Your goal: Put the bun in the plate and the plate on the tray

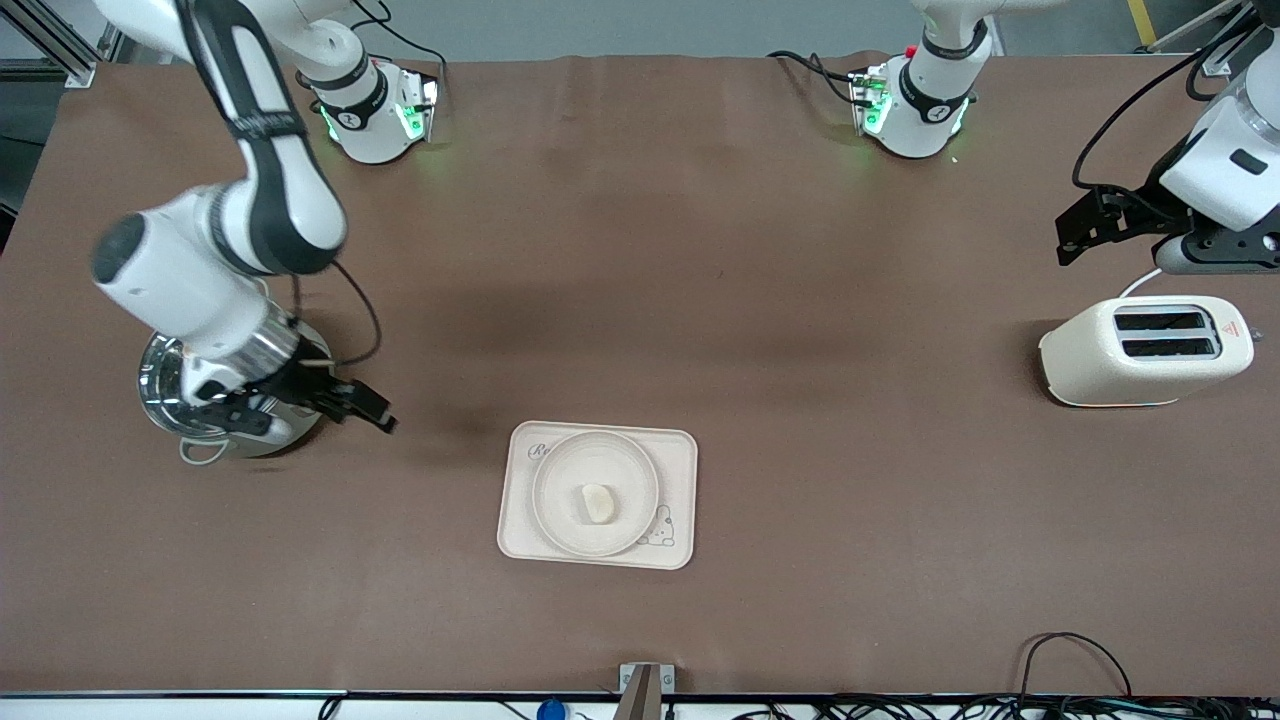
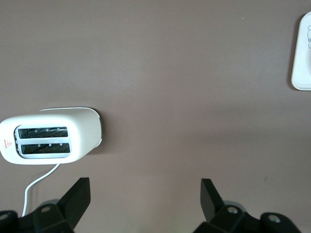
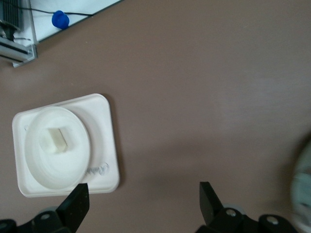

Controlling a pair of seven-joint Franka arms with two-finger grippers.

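The bun (image 1: 596, 503) lies in the middle of the round plate (image 1: 560, 480), and the plate sits on the Rabbit tray (image 1: 675, 470), nearer the front camera at the table's middle. The right wrist view shows the bun (image 3: 57, 139), the plate (image 3: 73, 167) and the tray (image 3: 106, 141) too. My right gripper (image 1: 300, 412) is open and empty, over the table beside a metal pot, apart from the tray; its wrist view shows it (image 3: 143, 201) over bare table. My left gripper (image 1: 1085, 228) is open and empty, up above the toaster's end of the table, and also shows in its wrist view (image 2: 145, 199).
A shiny metal pot (image 1: 165, 385) stands at the right arm's end of the table, partly under that arm. A cream toaster (image 1: 1145, 350) with its cord stands at the left arm's end and shows in the left wrist view (image 2: 48, 141). A tray corner (image 2: 302, 53) shows there too.
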